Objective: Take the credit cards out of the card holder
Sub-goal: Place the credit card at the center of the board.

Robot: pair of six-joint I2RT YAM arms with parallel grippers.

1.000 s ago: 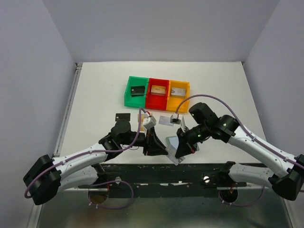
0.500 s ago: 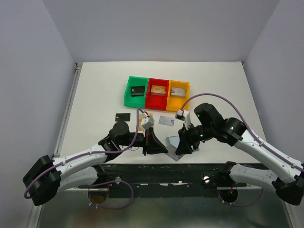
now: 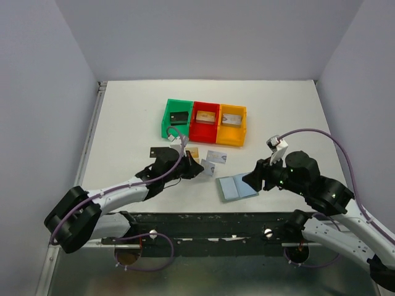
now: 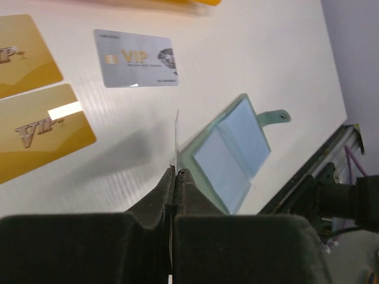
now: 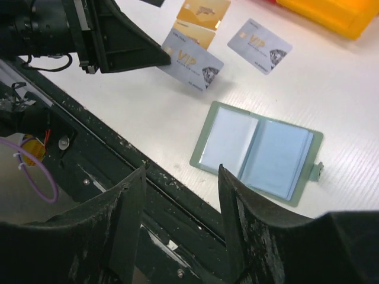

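Overhead and wrist views of a white desk [image 3: 123, 123] with two robot arms.

The left fingers [image 4: 163, 195] are pinched tight on a silver card [image 5: 190, 63], gripping it by one short end. Its long axis points straight out from the fingertips, and it is held just above the desk. From the left wrist it shows only as a thin upright edge.

The card holder [image 3: 236, 187] lies open and flat near the front edge of the desk, right of centre. It lies to the right of the held card and apart from it, with its light blue inside facing up and its long axis running roughly left to right. Whether any card is left in its pockets cannot be told.

The right fingers [image 5: 127, 225] are partly open and hold nothing. They hang above and just right of the holder, so the right arm is the nearer one to it.

Just beyond the held card, loose cards lie flat: two gold cards [image 4: 41, 139], a second silver card [image 4: 137, 58] and, further left, a black card [image 3: 159, 152]. The left arm is nearest these. Setting the held card down beside them looks like a short move.

Readable print: "VIP" in large letters on the gold and silver cards. The smaller lines are too fine to read.

At the far side stand three bins [image 3: 205, 132] in green, red and yellow.
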